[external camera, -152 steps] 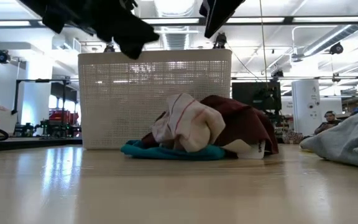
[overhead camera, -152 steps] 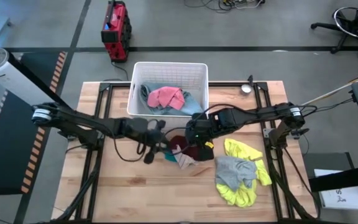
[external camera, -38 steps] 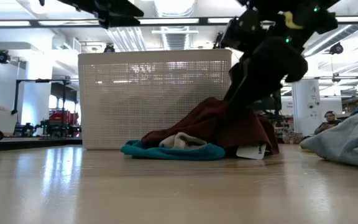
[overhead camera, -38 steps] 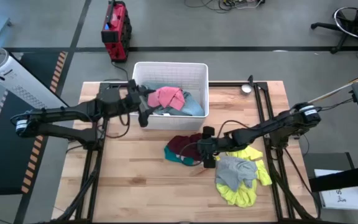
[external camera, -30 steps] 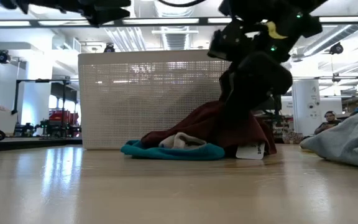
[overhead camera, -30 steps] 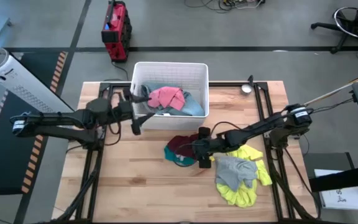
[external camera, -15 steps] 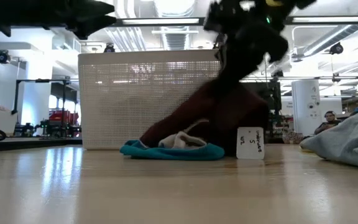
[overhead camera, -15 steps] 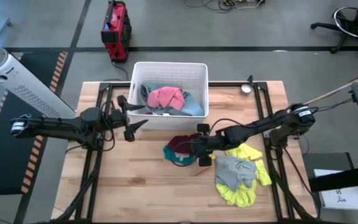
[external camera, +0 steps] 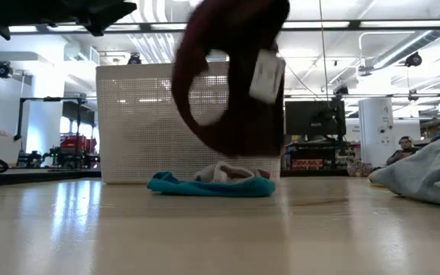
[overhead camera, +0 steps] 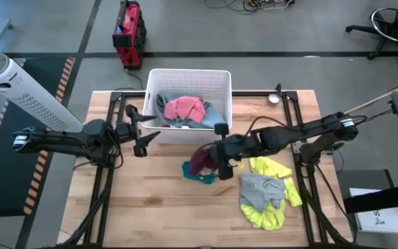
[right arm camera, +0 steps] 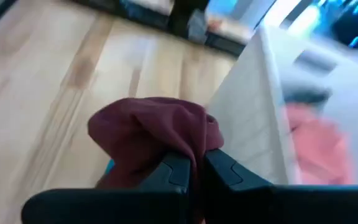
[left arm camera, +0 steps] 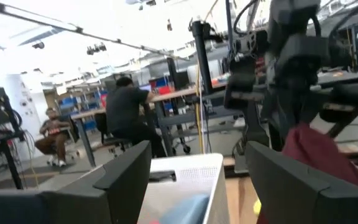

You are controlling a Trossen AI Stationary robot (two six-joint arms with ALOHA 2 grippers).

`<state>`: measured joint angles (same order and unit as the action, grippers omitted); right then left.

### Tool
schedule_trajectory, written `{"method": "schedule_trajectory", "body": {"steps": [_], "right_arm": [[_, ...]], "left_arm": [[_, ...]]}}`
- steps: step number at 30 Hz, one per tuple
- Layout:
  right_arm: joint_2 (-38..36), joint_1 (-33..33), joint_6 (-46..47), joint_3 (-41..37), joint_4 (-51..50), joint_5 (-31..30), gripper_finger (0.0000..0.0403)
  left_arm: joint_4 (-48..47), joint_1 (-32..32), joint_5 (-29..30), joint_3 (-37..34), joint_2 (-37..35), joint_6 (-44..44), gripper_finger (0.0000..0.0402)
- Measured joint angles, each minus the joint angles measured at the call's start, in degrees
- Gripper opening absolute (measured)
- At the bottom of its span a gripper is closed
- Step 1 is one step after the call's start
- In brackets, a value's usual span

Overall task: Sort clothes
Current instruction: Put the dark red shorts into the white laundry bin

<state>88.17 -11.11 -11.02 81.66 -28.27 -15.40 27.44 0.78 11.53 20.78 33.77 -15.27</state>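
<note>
My right gripper (overhead camera: 213,161) is shut on a maroon garment (overhead camera: 200,160), held above the table in front of the white basket (overhead camera: 221,76); in the low view the maroon garment (external camera: 224,84) hangs in the air with a white tag (external camera: 266,76). A teal garment (external camera: 212,186) lies flat on the table under it. My left gripper (overhead camera: 142,130) is open and empty by the basket's left front corner. Pink (overhead camera: 184,107) and light blue (overhead camera: 215,116) garments lie in the basket. Yellow (overhead camera: 275,169) and grey (overhead camera: 258,190) garments lie at the right. My right gripper pinches a bunched fold of the maroon garment (right arm camera: 194,152) between its two fingers (right arm camera: 174,171); how many layers cannot be told. The fingers come from the table's right side. The garment hangs slack from them, lifted clear of the table and of the teal garment.
The basket's front wall (right arm camera: 253,106) stands close behind the held garment. A small round metal object (overhead camera: 273,98) sits at the far right corner. Bare wood lies along the near left of the table (overhead camera: 150,207). People sit in the room beyond (left arm camera: 126,115).
My right gripper has risen with the maroon garment and gone a little toward the basket; the garment has come off the table and hangs clear, while the teal garment has stayed down. My left gripper has risen and moved to the basket's left front corner.
</note>
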Motion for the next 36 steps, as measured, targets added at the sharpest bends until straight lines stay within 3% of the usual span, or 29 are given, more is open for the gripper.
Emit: {"method": "schedule_trajectory", "body": {"steps": [7,19,32,36], "right_arm": [[0.0,1.9,-9.8,9.4,2.6,-6.9,0.0],[0.8,11.7,-19.3,20.0,10.5,-6.6,0.0],[7.2,28.6,-9.0,21.8,7.0,12.3,0.0],[10.7,30.5,-5.9,21.7,6.6,14.0,0.0]], "left_arm": [[-0.2,0.0,0.0,0.0,-1.6,-0.5,0.0252],[-0.3,0.0,-0.1,0.0,0.0,-0.7,0.0248],[0.0,0.0,-0.1,0.0,0.9,-0.7,0.0236],[0.0,0.0,-0.1,0.0,1.3,-0.7,0.0231]]}}
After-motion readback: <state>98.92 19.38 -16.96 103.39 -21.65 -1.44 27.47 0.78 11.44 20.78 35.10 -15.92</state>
